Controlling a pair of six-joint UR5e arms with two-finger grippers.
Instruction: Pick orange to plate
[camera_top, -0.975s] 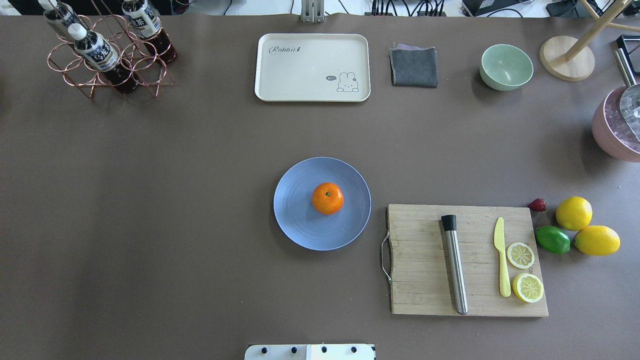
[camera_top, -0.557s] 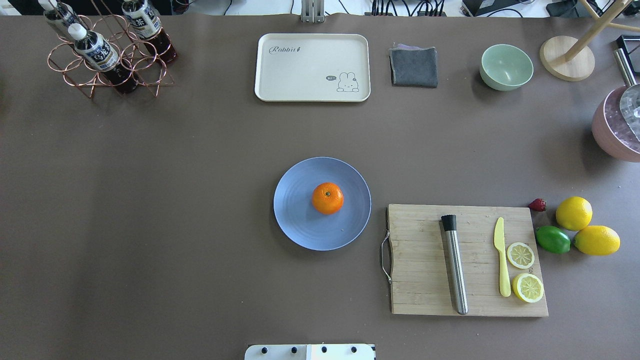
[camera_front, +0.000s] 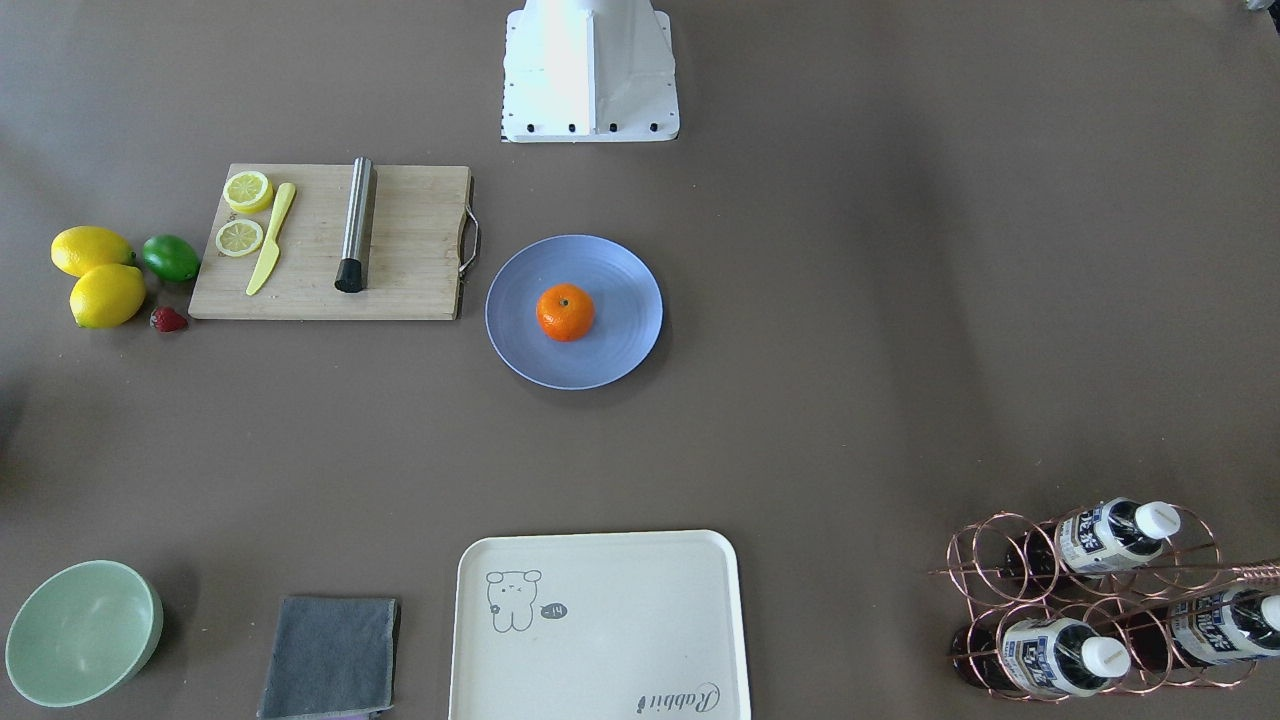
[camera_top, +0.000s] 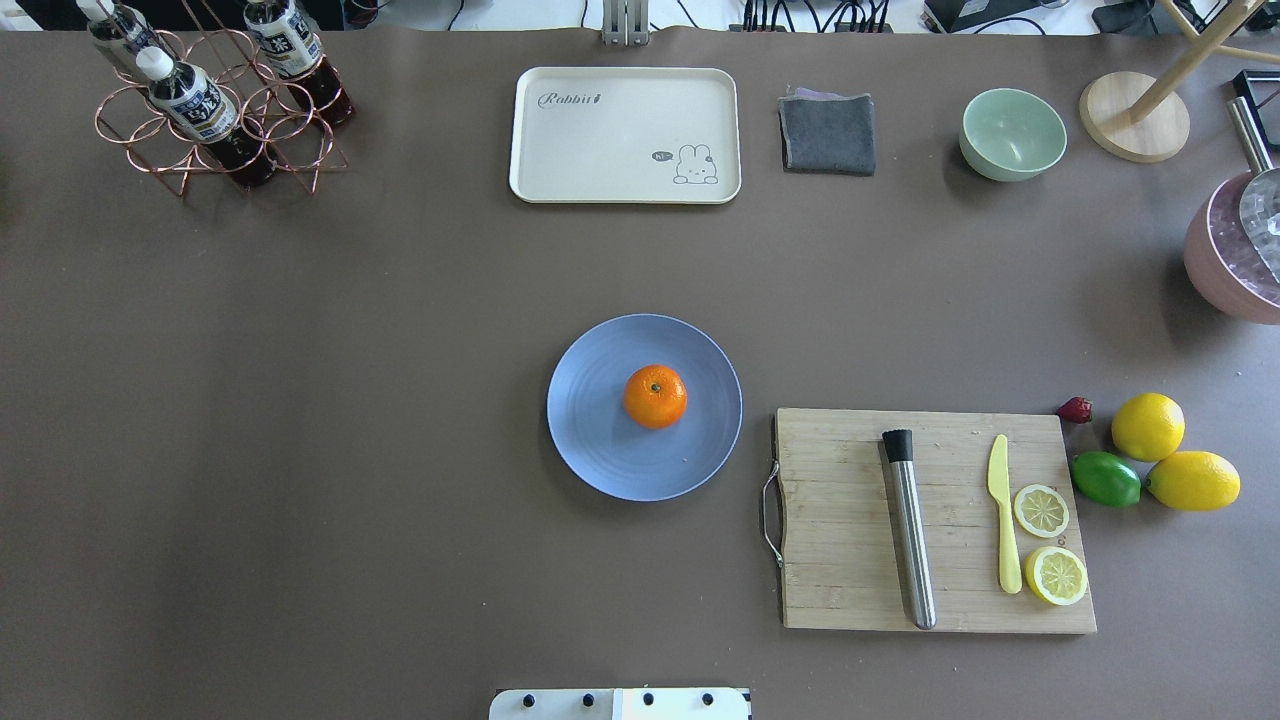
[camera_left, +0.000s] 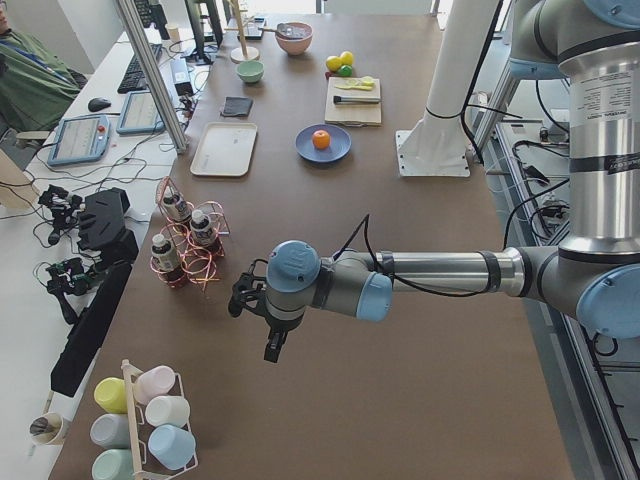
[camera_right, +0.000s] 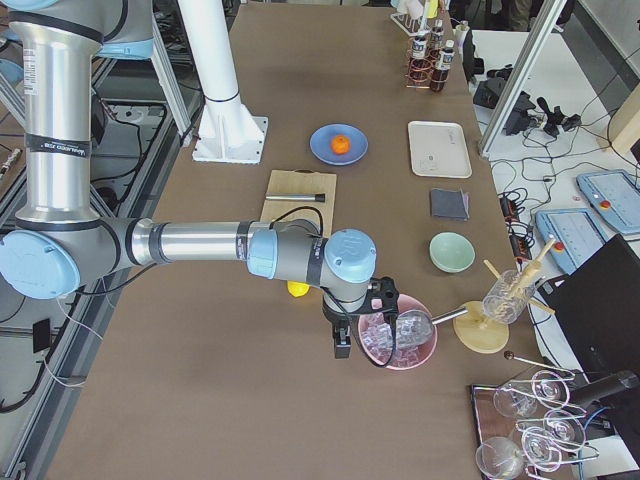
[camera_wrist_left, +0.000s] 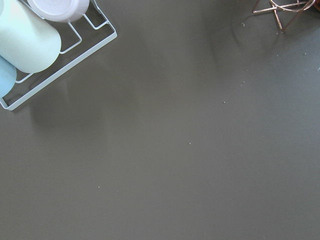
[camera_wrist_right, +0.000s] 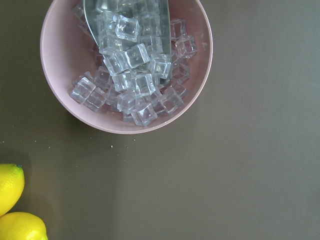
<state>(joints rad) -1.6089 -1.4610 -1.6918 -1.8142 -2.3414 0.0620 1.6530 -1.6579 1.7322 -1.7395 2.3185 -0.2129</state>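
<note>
The orange sits stem up in the middle of the blue plate, with nothing touching it. The front-facing view shows the same orange on its plate. Neither arm appears in those two views. My left gripper hangs over bare table at the far left end, well away from the plate. My right gripper hovers at the right end beside the pink ice bowl. Whether either gripper is open or shut I cannot tell; both wrist views show no fingers.
A wooden cutting board with a steel muddler, yellow knife and lemon slices lies right of the plate. Two lemons, a lime and a strawberry sit beyond it. Cream tray, grey cloth, green bowl and bottle rack line the far edge.
</note>
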